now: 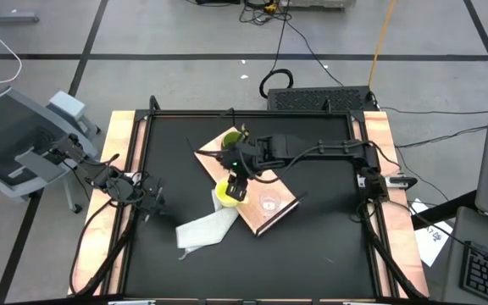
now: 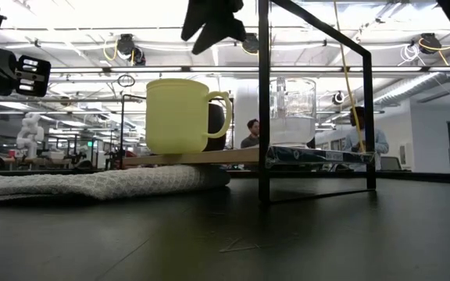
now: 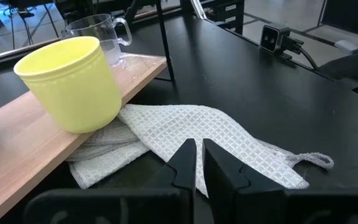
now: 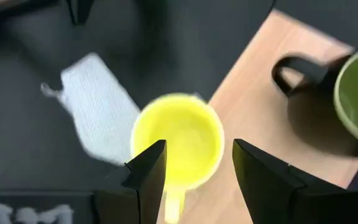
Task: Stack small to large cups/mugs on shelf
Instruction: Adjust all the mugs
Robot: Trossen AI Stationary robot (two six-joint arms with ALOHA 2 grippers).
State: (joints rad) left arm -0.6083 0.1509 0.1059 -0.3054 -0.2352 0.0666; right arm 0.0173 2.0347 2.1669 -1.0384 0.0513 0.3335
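Note:
The light-wood shelf lies aslant mid-table, its near-left long side by a white cloth. On the shelf stand the yellow mug about midway along the near-left side, the dark olive-green mug at the far end and the clear cup at the near-right end. My right gripper hangs open above the yellow mug, fingers pointing steeply down, touching nothing. My left gripper is shut at the table's left side, facing the cloth, with nothing in it.
A black metal frame stands around the tabletop, and the shelf's own wire leg frame shows at its end in the low view. Bare black tabletop lies toward the near and right edges. People sit in the room far behind the table.

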